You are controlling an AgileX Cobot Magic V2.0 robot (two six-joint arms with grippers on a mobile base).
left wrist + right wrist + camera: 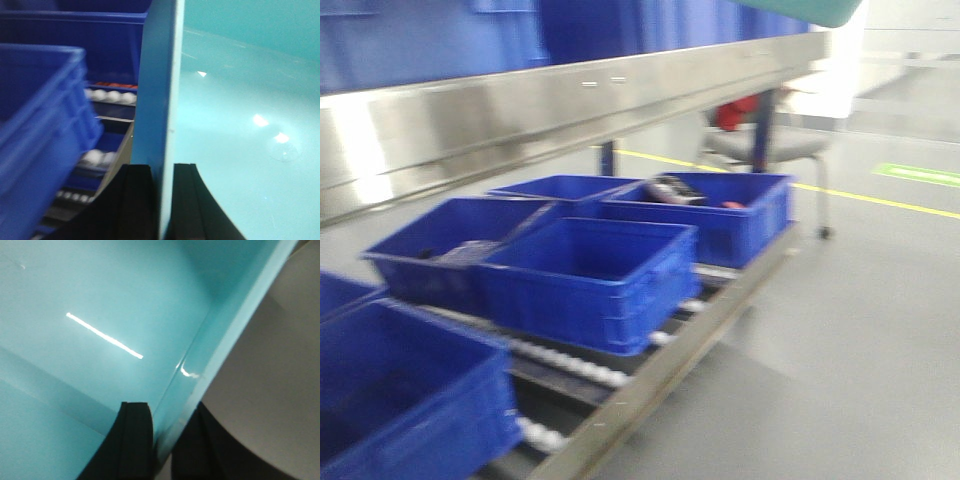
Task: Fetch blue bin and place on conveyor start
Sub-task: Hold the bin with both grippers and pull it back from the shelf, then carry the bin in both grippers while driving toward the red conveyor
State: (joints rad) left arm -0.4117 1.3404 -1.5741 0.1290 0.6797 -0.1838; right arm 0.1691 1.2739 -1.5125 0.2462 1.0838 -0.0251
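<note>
The light turquoise blue bin fills the left wrist view [240, 125] and the right wrist view [100, 315]. In the front view only a turquoise corner of it [810, 10] shows at the top edge, held high. My left gripper [162, 200] is shut on the bin's left wall, one black finger inside and one outside. My right gripper [167, 440] is shut on the bin's right wall the same way. The conveyor start is out of view.
A steel shelf rail [570, 105] crosses the front view. Below it several dark blue ribbed crates [590, 270] sit on a roller rack [570, 365]. A dark blue crate [40, 125] is close on the left. Grey floor [860, 330] with a yellow line and a chair [770, 140] lies right.
</note>
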